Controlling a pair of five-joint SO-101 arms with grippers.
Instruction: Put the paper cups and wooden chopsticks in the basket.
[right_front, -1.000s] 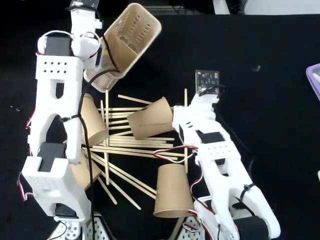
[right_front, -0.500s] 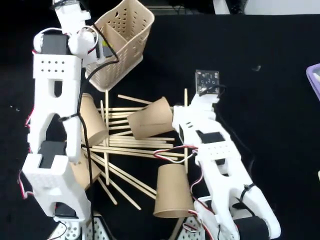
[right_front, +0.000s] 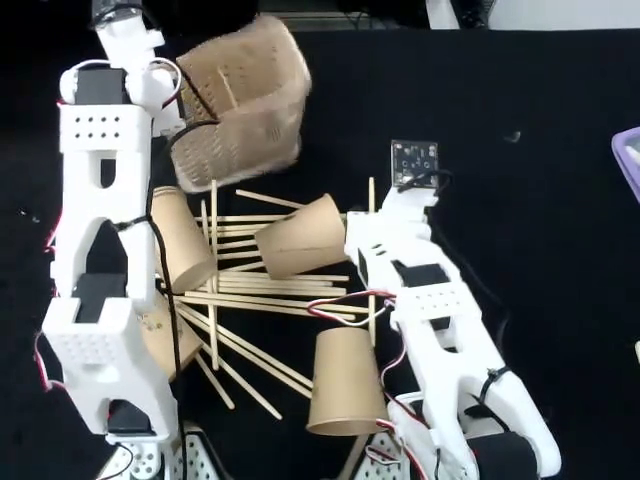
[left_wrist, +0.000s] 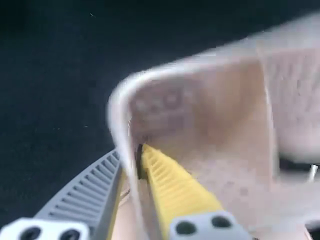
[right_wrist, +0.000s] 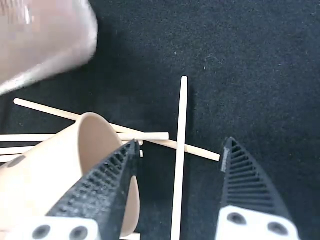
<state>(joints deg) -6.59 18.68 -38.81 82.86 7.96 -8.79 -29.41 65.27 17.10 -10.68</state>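
The beige perforated basket (right_front: 243, 105) hangs tilted at the back left, and my left gripper (left_wrist: 131, 160) is shut on its wall (left_wrist: 120, 125), one finger inside and one outside. Several wooden chopsticks (right_front: 260, 295) lie scattered in the middle. Four paper cups lie on their sides: one (right_front: 300, 238) in the centre, two (right_front: 182, 240) beside the left arm, one (right_front: 345, 382) at the front. My right gripper (right_wrist: 177, 150) stands open over a single chopstick (right_wrist: 179, 150), with the central cup's rim (right_wrist: 95, 150) against one finger.
The table top is black cloth (right_front: 520, 180). A purple object (right_front: 628, 155) sits at the right edge. The two white arms take up the front left and front right of the table.
The left arm has swung the basket, which has rotated and dropped a little while staying held. The right arm, cups and chopsticks have not moved.
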